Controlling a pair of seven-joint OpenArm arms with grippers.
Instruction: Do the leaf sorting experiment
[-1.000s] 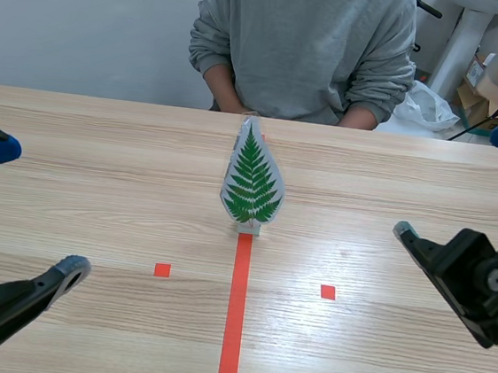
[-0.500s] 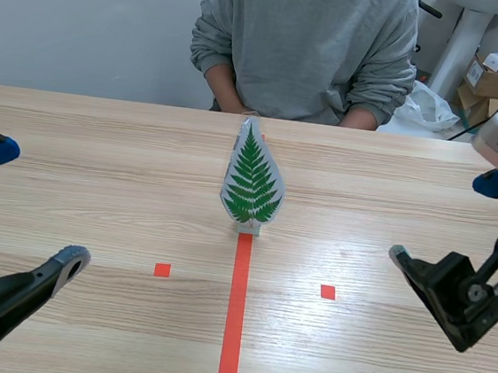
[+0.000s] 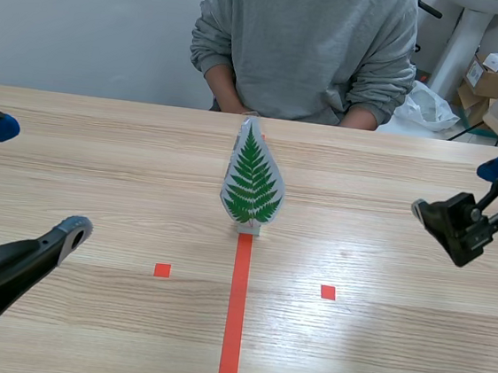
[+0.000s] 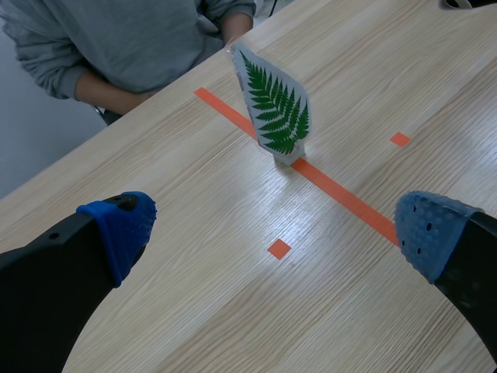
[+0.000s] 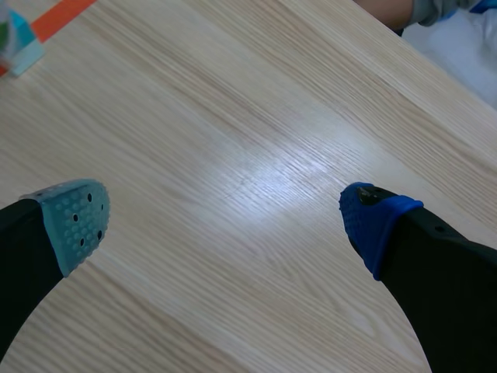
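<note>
With the fern-leaf card [image 3: 252, 185] upright on the tabletop [image 3: 103, 135] partway along the tape line [image 3: 234, 319] and both pairs of jaws spread empty well to either side of that line, sorting seems unstarted; next, one arm must likely reach in and grasp the card.

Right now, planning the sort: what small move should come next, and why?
Probably ease the right gripper inward toward the fern leaf card: it stands upright, untouched, on the tape line, to the left of that gripper's open fingers.
</note>
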